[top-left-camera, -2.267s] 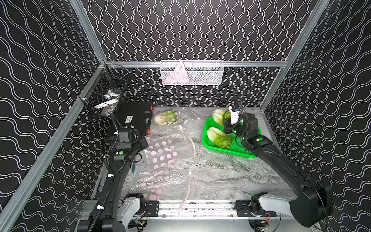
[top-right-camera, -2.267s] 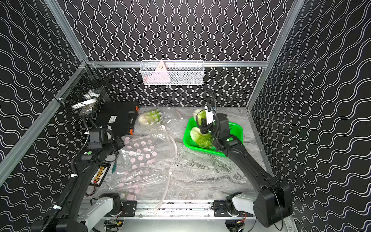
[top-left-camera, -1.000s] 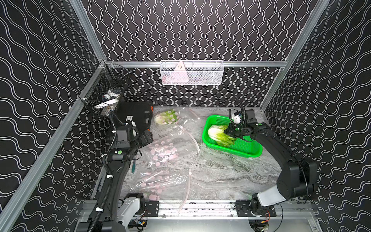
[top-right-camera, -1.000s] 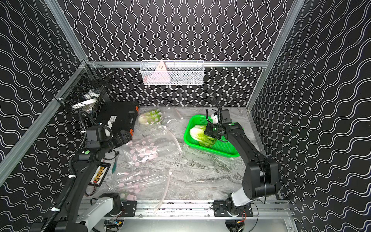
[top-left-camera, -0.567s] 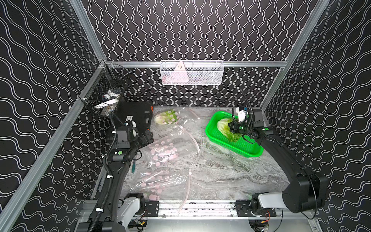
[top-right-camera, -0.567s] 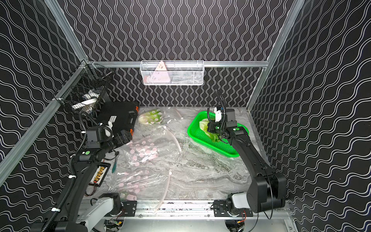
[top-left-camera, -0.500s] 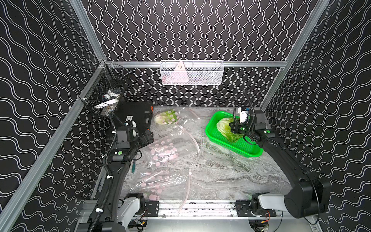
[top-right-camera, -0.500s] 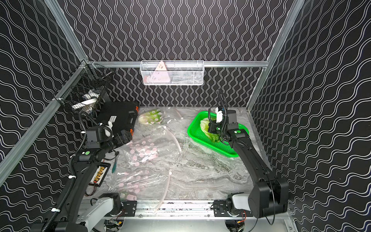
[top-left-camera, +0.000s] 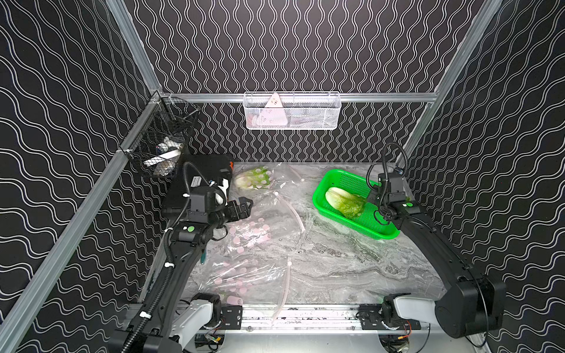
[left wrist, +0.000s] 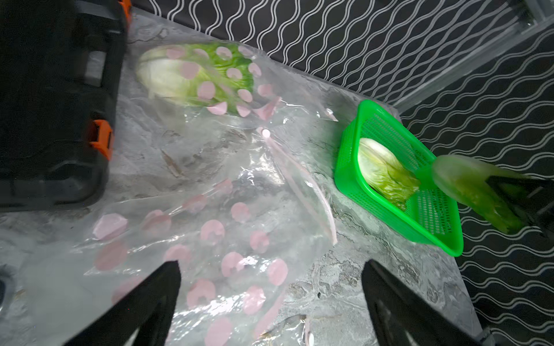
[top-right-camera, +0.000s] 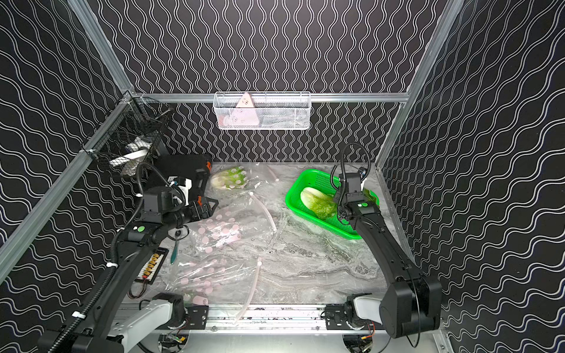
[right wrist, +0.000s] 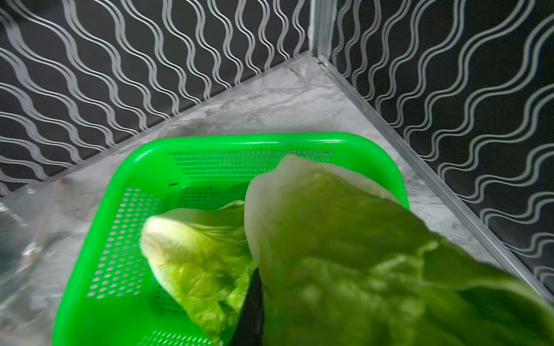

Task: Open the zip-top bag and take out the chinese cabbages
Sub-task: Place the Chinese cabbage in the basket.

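Note:
Over the right end of a green basket (top-left-camera: 342,178) (top-right-camera: 308,178), my right gripper (top-left-camera: 373,198) is shut on a chinese cabbage (right wrist: 344,254) (left wrist: 473,194). The held head fills the lower right of the right wrist view, and one black finger (right wrist: 250,311) shows beside it. A second cabbage (top-left-camera: 344,201) (top-right-camera: 318,201) lies in the basket. A third cabbage (top-left-camera: 252,182) (left wrist: 195,75) lies inside a clear zip-top bag (top-left-camera: 275,183) with pink dots at the back left. My left gripper (top-left-camera: 243,209) (left wrist: 271,266) hangs open over another pink-dotted bag (top-left-camera: 253,227), holding nothing.
A black case with orange latches (top-left-camera: 198,180) stands at the back left. A third flat bag (top-left-camera: 244,275) lies near the front rail. A black wire basket (top-left-camera: 159,146) hangs on the left wall and a white one (top-left-camera: 292,111) on the back wall.
My right gripper has swung right and slightly toward the front over the basket with the cabbage in it, and the basket has shifted slightly. The left gripper has edged forward over the dotted bag.

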Controlling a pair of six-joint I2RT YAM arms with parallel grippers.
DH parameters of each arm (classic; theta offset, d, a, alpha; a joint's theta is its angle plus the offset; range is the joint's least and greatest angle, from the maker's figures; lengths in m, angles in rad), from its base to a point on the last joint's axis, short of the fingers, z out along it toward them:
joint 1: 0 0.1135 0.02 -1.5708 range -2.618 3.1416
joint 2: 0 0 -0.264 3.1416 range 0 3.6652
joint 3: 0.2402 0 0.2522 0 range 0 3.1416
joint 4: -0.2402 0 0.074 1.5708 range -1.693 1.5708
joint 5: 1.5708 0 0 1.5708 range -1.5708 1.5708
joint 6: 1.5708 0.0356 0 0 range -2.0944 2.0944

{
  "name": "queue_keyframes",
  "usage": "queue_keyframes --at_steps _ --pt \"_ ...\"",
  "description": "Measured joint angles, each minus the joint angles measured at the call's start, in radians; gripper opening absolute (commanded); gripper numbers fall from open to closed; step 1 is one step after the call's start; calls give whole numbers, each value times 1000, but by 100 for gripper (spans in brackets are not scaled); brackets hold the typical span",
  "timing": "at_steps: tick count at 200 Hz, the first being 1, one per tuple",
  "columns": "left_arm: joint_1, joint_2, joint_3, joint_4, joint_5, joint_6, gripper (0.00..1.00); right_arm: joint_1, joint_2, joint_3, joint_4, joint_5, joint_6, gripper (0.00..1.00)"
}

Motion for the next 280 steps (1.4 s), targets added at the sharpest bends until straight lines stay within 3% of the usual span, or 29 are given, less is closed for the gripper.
queue_keyframes --at_steps 29,65,119,125,138,161,181,249,280 --pt "-68 19 22 -6 -1 24 99 5 71 3 -39 134 40 0" --pt "-86 29 27 -7 -18 45 99 61 130 -45 7 287 46 0" --pt "-90 37 24 -7 -17 45 99 103 293 -122 132 336 81 0" --pt "-90 37 24 -9 -17 46 99 103 303 -123 134 335 92 10" --pt "-90 37 24 -17 -18 48 99 104 304 -123 138 326 106 47" --pt "-90 35 29 -32 -19 58 99 102 263 -127 130 235 126 68" --pt "-90 39 36 -36 -22 71 99 75 212 -121 119 92 142 77" --pt "-90 48 51 -69 -26 82 99 17 114 -100 28 -384 182 86" --pt "-92 58 57 -72 -25 82 99 18 54 -55 -21 -517 180 86"
